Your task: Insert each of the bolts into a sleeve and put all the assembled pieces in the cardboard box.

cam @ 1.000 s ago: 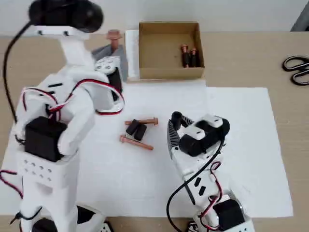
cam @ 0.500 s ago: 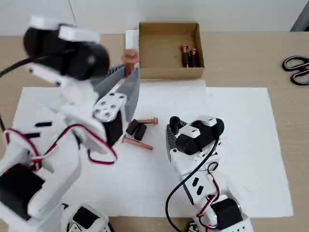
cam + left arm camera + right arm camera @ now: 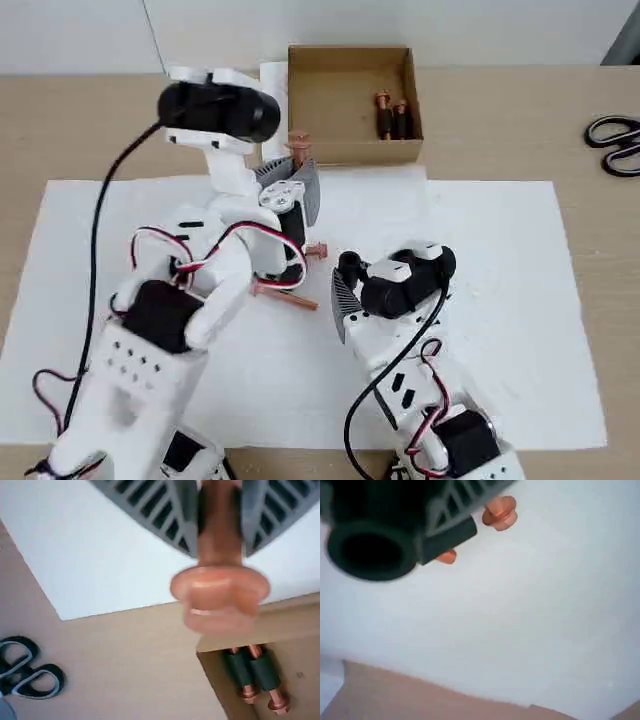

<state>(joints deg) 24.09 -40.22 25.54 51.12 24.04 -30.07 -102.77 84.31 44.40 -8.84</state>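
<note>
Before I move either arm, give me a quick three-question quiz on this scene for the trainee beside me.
1. True or false: the left tool is shut on a bolt.
2. How many assembled pieces lie in the cardboard box? A. one B. two C. four
3. Fill in the blank: the right tool grips a black ____ over the white paper.

Key: 1 true; 2 B; 3 sleeve.
</note>
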